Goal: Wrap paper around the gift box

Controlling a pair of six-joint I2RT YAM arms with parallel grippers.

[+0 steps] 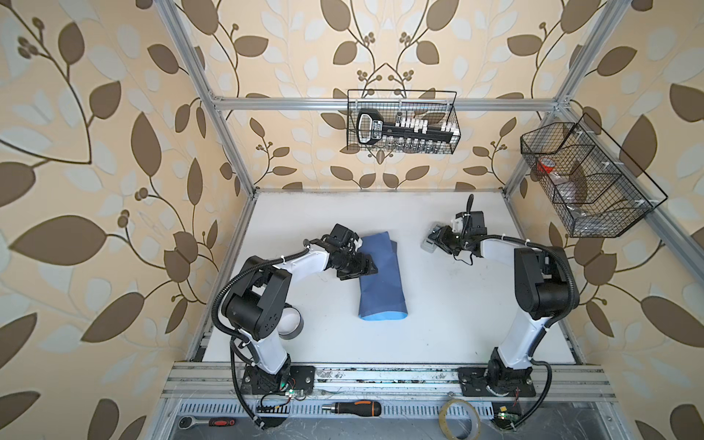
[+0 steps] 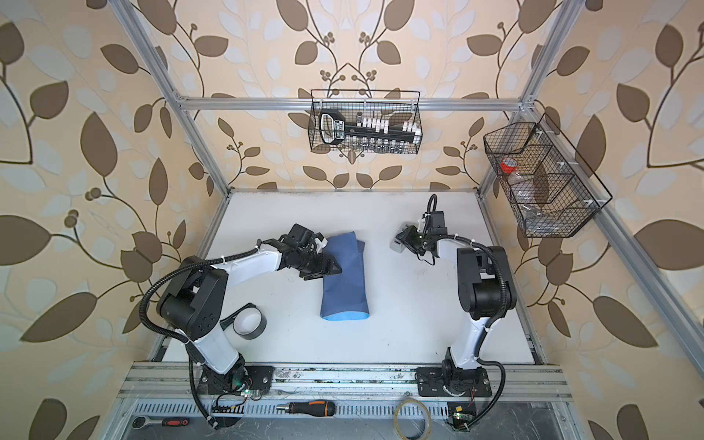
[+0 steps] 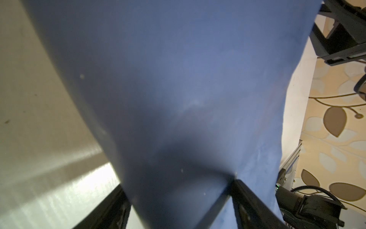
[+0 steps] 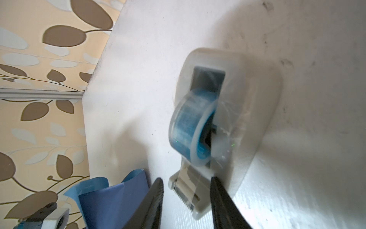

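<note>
While folded over, paper [image 1: 383,274] runs lengthwise front-to-back.

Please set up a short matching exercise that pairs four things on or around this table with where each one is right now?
Things:
1. paper
2. tape dispenser
3. screwdriver
4. grey tape roll

Places:
A. in front of the table, on the slotted metal strip
B. at the far right of the table, between the open fingers of the right gripper
C. on the table beside the left arm's base
D. folded over in the middle of the table, under the left gripper

Pairs: 1-D, 2-B, 3-A, 4-C
</note>
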